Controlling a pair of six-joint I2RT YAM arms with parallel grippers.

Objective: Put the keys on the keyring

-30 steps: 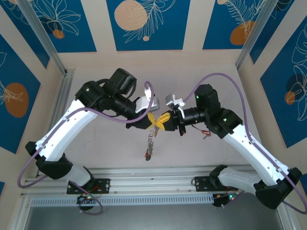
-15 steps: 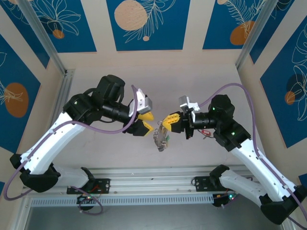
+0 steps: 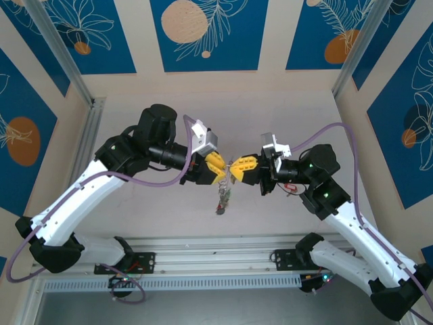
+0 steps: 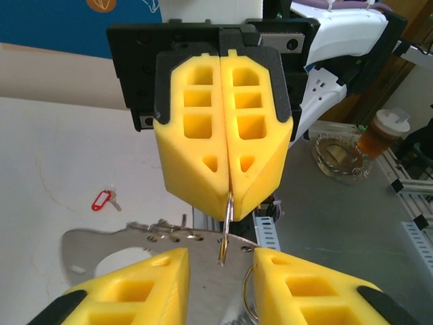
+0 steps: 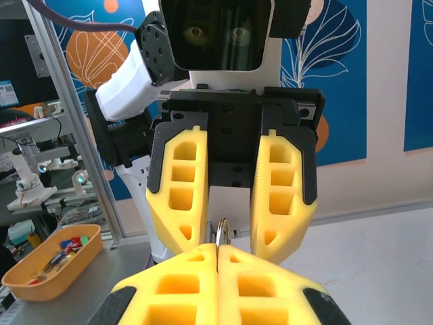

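Fingers of my right end effector [image 5: 218, 261] are pressed flat together, pinching the thin grey wire of the keyring [image 5: 221, 230] at their very tips. A short arc of the ring stands out beyond them, seen almost edge-on.

My left end effector [image 4: 220, 271] faces the right one nose to nose above the tabletop [image 3: 270, 115]. Its yellow fingers are spread, one on each side of that arc. In the right wrist view the wire stands in the gap between them, apart from both. In the left wrist view a curve of wire lies just beside one of my left fingers; I cannot tell whether it touches.

Below the meeting point, in the top view, the keys [image 3: 222, 196] hang in a small silvery bunch under the ring, clear of both end effectors. Close under the left wrist camera there is a flat metal piece [image 4: 88, 247] with a round hole, too near and blurred for me to say what it is.

Farther out, a red key [image 4: 101, 200] lies alone on the tabletop, well apart from the ring and beside my right arm. Beyond the tabletop, in the right wrist view, an orange tray [image 5: 40, 284] holds small coloured pieces.
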